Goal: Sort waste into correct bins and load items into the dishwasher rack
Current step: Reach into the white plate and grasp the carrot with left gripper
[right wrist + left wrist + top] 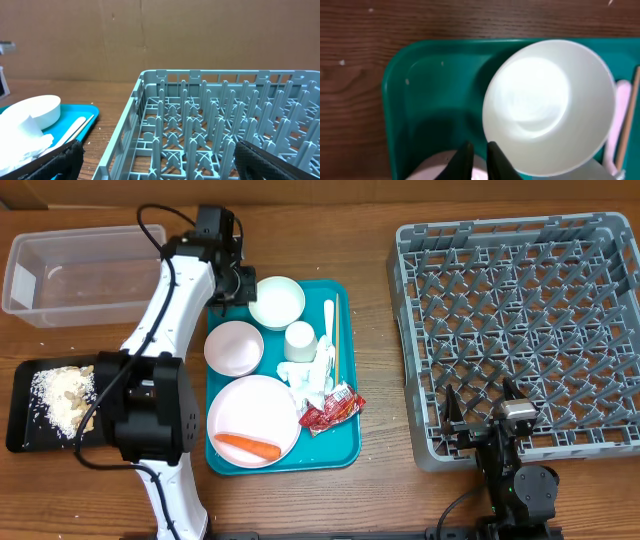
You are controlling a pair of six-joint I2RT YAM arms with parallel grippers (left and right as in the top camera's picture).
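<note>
Left gripper above teal tray corner, fingers pinched nearly together, empty, just beside white bowl; still moving quickly. Right gripper spread wide, parked by dishwasher rack, likely awaiting dishes. Carrot lies on plate.

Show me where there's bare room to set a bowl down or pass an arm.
Free: the table strip between teal tray and dishwasher rack; the rack's own grid; the floor of the clear tub. Crowded: the teal tray, packed with dishes and waste; left of it, the left arm and the black tray fill the table.
</note>
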